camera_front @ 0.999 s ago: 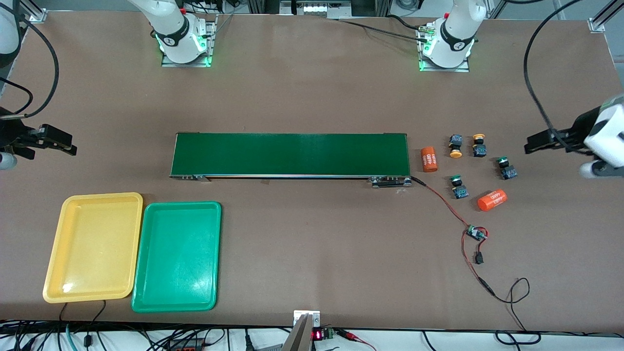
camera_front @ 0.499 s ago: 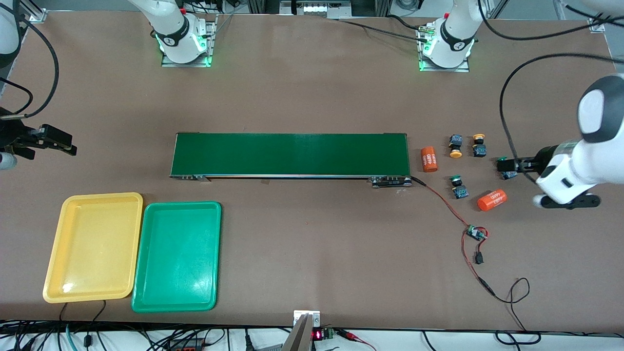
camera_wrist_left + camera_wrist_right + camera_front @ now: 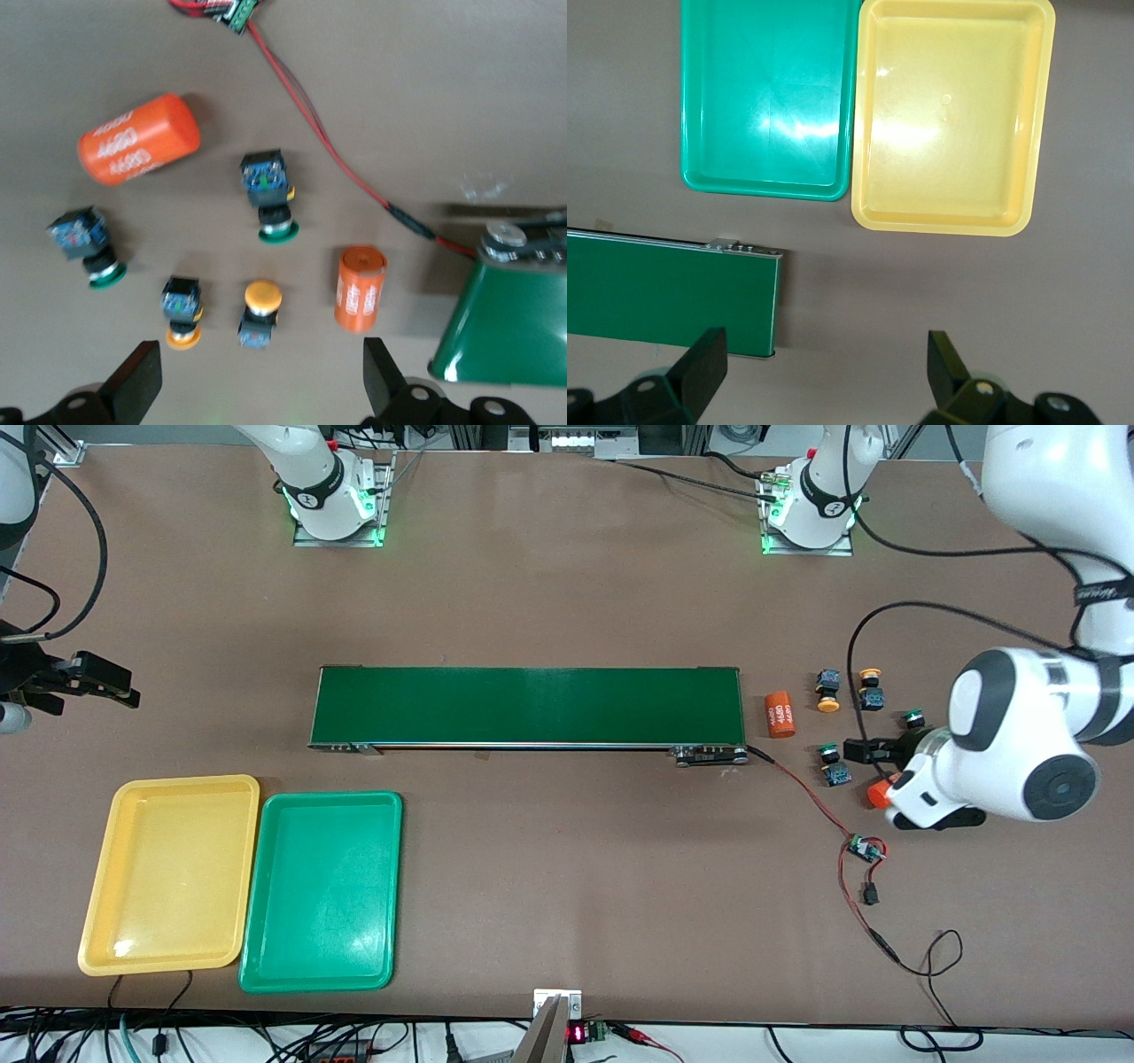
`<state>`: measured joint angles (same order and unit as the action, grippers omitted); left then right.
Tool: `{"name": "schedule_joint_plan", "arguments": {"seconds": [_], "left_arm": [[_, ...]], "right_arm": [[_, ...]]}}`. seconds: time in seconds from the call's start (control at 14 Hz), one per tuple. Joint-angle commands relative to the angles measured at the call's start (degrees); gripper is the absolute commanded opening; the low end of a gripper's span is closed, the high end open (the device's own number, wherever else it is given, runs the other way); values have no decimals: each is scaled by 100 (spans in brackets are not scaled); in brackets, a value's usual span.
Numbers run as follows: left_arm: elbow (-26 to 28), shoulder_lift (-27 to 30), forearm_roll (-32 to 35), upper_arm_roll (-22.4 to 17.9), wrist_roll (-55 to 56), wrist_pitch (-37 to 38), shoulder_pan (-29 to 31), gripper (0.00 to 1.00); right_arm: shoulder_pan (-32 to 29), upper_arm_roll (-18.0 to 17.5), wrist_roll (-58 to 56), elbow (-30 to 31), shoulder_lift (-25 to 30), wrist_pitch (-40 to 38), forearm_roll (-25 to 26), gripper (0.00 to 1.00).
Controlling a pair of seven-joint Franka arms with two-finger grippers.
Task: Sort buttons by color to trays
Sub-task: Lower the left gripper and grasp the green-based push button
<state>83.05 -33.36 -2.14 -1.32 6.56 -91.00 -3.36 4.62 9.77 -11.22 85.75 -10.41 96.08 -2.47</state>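
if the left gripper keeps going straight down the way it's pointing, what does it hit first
Probably a yellow-capped button: the left gripper, jaws open, points down over the button cluster, and that one lies nearest its midline. Depth is unclear, so it might reach bare table instead.

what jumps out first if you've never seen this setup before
The long dark green conveyor belt lies across the middle of the table, and the yellow tray and green tray sit side by side, nearer the front camera, at the right arm's end. At the left arm's end, the left gripper, open, hangs over a cluster of small buttons and orange cylinders. The right gripper, open, waits near the table edge.
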Motion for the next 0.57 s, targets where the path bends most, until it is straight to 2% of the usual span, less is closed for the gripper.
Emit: {"name": "schedule_joint_plan", "arguments": {"seconds": [0.0,0.5], "left_arm": [[289,-162,-102,9,65,-557,63,100],[1134,-259,-120,9,3,-1709,63,100]], "right_arm": [[-40,-19,-91,30,31,25,-78,100],[-40,-19,-91,30,31,8,-78,100]]}}
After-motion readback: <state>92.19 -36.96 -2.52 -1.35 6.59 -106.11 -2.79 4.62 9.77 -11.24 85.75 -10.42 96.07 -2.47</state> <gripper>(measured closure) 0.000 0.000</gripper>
